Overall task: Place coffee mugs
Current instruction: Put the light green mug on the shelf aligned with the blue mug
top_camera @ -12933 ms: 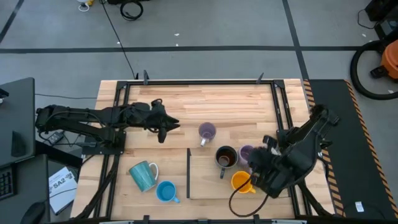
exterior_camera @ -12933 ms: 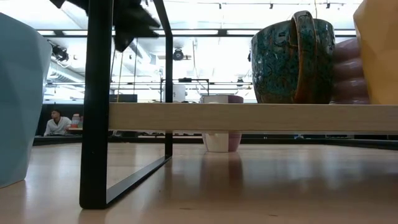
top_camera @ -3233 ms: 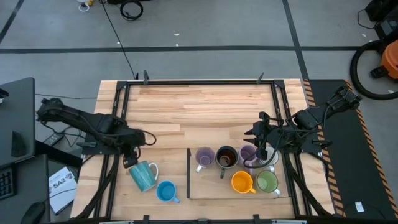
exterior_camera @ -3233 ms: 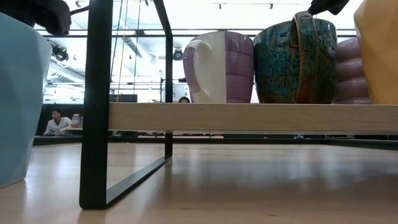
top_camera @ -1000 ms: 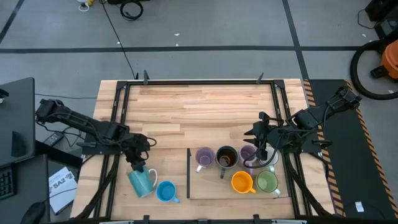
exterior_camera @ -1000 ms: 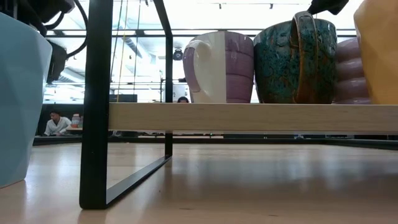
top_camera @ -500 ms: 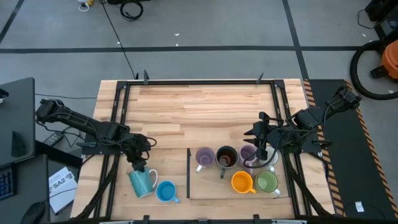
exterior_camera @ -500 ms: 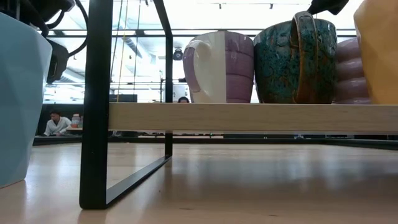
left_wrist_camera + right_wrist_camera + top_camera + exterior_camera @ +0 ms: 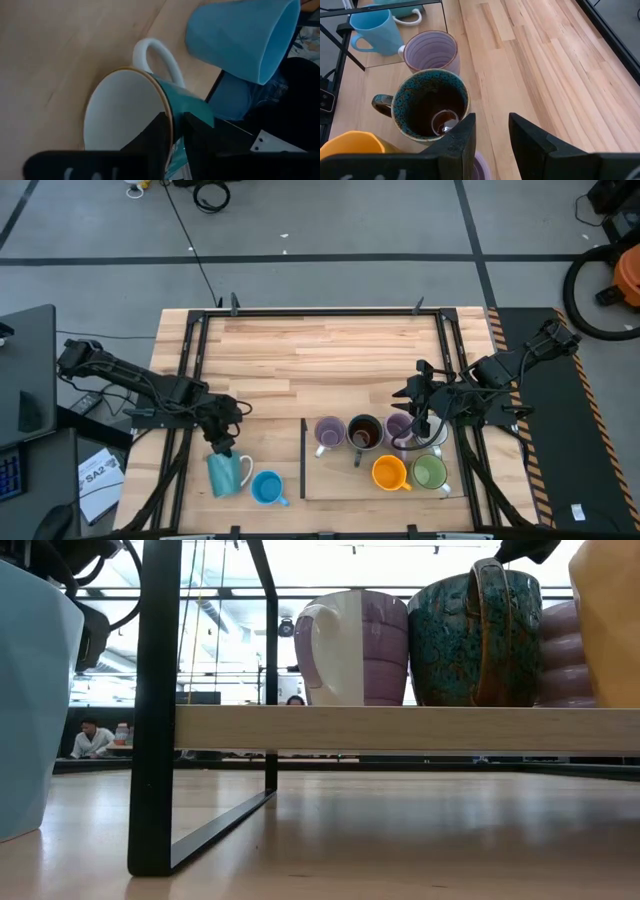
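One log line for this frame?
left claw: closing on teal mug rim | right claw: open, over shelf mugs, waiting

The left arm reaches in from the table's left edge, bent at the elbow, its wrist tipped downward near the front-left part of the table. The left tool (image 9: pixel 222 452) points down, and in the left wrist view its two dark fingers (image 9: pixel 156 134) sit close together, pinching a thin rim between them. The right arm comes in from the right edge, forearm angled inward, and the right tool (image 9: pixel 419 423) hangs with its fingers (image 9: pixel 461 134) parted and nothing between them.
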